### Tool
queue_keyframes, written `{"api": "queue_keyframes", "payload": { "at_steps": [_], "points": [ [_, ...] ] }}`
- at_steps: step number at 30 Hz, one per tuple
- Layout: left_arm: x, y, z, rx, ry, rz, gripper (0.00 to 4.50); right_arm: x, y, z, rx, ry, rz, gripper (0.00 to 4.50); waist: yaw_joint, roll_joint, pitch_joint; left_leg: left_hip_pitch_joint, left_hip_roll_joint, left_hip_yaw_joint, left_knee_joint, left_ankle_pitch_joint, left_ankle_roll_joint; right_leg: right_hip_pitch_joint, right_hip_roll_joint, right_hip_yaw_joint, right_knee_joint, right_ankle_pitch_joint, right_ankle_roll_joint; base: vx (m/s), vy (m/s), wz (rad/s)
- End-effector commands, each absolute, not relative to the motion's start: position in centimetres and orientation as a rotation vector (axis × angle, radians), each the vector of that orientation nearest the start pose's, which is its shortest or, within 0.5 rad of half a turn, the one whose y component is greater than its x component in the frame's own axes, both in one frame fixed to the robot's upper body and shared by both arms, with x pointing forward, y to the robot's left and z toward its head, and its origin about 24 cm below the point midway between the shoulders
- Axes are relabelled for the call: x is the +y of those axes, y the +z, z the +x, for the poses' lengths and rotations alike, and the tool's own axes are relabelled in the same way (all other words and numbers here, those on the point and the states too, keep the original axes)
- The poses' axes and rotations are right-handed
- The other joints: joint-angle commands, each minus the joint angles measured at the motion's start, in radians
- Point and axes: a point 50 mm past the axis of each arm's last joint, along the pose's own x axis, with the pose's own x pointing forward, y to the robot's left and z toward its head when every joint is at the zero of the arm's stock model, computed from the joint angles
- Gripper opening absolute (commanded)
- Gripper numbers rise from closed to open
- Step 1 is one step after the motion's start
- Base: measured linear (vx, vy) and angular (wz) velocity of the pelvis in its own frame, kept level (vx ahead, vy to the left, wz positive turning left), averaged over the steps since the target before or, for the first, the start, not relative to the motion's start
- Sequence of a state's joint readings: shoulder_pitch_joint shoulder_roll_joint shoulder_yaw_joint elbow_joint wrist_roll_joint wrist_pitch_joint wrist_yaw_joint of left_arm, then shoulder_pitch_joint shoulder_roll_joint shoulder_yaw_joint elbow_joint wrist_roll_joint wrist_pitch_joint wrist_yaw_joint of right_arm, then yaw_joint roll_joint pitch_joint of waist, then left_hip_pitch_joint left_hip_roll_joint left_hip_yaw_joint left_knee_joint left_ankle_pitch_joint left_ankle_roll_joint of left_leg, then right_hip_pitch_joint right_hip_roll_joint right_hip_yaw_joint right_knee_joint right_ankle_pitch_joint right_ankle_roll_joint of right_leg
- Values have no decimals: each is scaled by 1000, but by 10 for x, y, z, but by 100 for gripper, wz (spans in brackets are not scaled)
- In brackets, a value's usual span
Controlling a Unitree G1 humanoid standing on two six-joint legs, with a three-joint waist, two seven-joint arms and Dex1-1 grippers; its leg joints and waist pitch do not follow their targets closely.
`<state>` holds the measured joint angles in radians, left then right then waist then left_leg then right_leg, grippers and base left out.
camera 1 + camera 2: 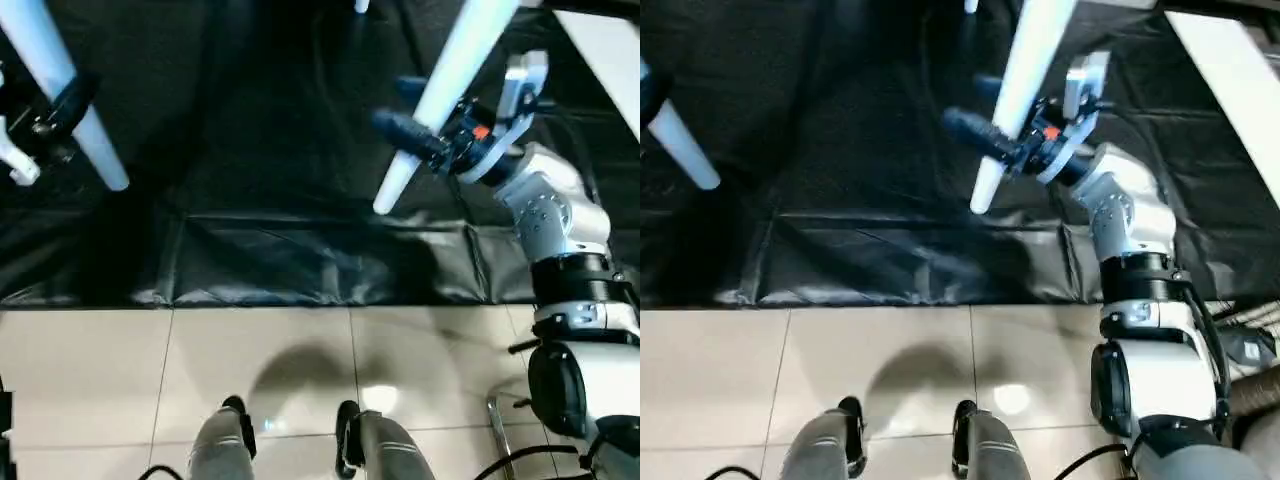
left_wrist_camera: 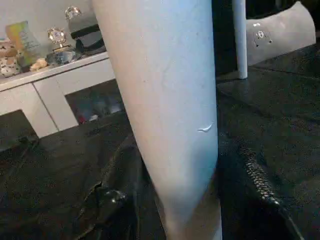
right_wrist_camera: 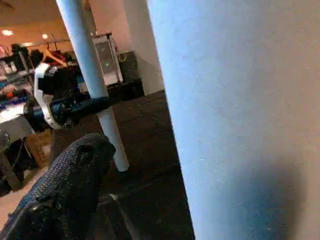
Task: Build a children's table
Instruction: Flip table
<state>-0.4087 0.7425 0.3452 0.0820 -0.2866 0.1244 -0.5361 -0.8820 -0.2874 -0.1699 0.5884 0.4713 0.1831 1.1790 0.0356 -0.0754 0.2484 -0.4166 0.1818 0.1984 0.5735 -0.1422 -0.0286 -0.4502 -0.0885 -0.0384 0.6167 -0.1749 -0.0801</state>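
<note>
Two white tapered legs of the children's table are over the black-covered worktable [image 1: 290, 150]. My left gripper [image 1: 68, 102] is shut on one leg [image 1: 95, 150] at the far left, and that leg slants down to the right. My right gripper [image 1: 415, 115] is open around the other leg [image 1: 455, 60], whose narrow end [image 1: 387, 203] points down at the cover. In the right wrist view this leg [image 3: 240, 125] stands close beside a black finger [image 3: 65, 190], with the left-held leg [image 3: 90, 80] beyond. The square top is out of view.
A white slab edge [image 1: 1230, 80] lies at the back right; I cannot tell what it is. The worktable's front edge [image 1: 300, 295] meets a pale tiled floor [image 1: 120, 370]. A white shelf with small ornaments [image 2: 45, 75] stands beyond the left gripper.
</note>
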Motion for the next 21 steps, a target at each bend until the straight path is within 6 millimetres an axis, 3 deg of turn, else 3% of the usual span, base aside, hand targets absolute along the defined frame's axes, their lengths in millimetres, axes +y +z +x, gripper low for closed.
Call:
{"api": "queue_keyframes", "payload": {
  "at_steps": [1, 3, 7, 15, 21],
  "points": [
    [306, 211, 284, -160, -201, 573, 166, -150, 199, 360, -310, 1163, 148, 450, 5, 49, -118, 53, 42, -13, -54, -102, 43, 63, -49, 36, -35, -19, -222, 0, 0, 0],
    [309, 211, 274, -147, -196, 557, 236, -161, 199, 362, -309, 1079, 118, 450, 5, 45, -121, 51, 42, -14, -55, -113, 31, 66, -48, 36, -37, -37, -217, 0, 0, 0],
    [310, 212, 266, -136, -197, 561, 262, -170, 199, 366, -302, 1020, 95, 450, 3, 43, -124, 50, 40, -13, -50, -117, 33, 66, -47, 38, -35, -62, -202, 0, 0, 0],
    [311, 211, 247, -158, -226, 468, 327, -195, 199, 362, -323, 921, 66, 450, 9, 43, -129, 48, 39, -10, -43, -129, 38, 61, -40, 39, -35, -72, -213, 0, 0, 0],
    [332, 185, 210, -250, -187, 235, 372, -214, 185, 326, -324, 960, 120, 450, 23, 47, -130, 44, 40, -11, -43, -131, 64, 66, -37, 40, -41, -37, -195, 0, 0, 0]
  ]
}}
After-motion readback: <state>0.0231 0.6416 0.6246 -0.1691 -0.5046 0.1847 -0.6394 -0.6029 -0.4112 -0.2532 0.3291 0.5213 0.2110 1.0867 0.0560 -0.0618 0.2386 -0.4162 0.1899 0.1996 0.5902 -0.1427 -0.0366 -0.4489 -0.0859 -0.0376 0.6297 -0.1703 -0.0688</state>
